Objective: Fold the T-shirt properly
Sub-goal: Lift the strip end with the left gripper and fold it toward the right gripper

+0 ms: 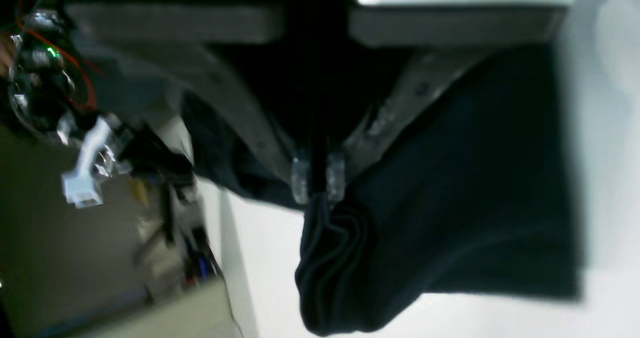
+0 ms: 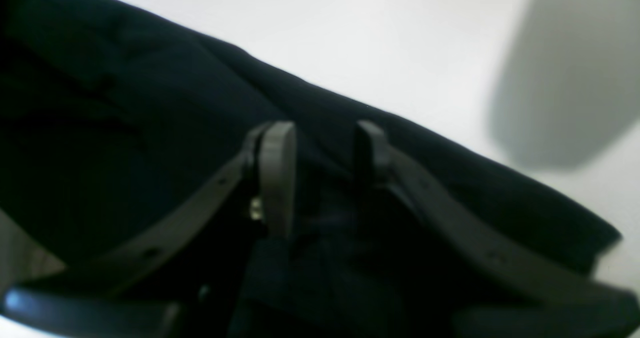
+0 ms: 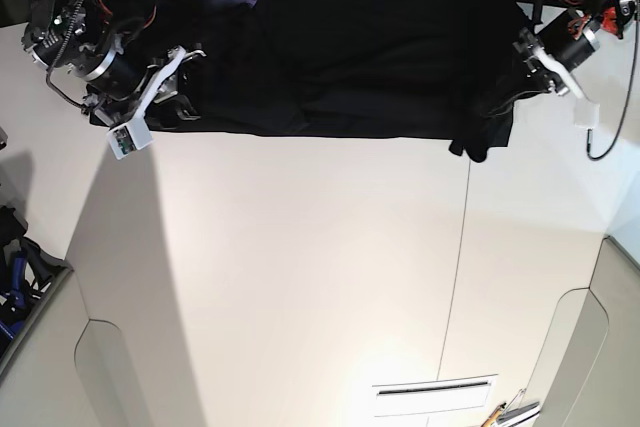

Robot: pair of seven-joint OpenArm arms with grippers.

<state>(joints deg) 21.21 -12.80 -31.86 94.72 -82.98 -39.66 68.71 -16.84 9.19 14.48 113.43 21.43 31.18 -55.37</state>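
At the far left of my base view, dark and blue items (image 3: 15, 292) beyond the table (image 3: 300, 267) are cropped by the frame, too cluttered for me to name. Next comes the right gripper (image 2: 324, 146), its fingers standing apart over the T-shirt (image 3: 360, 57); the arm hides part of the cloth there, and in the right wrist view the fingers are too blurred for me to judge contact.

The black T-shirt lies across the upper part of the table, its long axis running left to right. Its far side is cut off by the top of my base view, and I can't tell which way the collar points. The dark folds blend together, so I can't count layers.

Farther right, I have the left gripper (image 1: 318, 178) pinched narrow on a bunched edge of the T-shirt, with folds bulging out beyond its tips. Its arm covers the cloth's right-hand end in the base view. Below, a yellow-orange pencil-like item (image 3: 492, 415) sits by the bottom edge, partly cropped. A dark cable (image 3: 628, 112) loops down beside the left arm.
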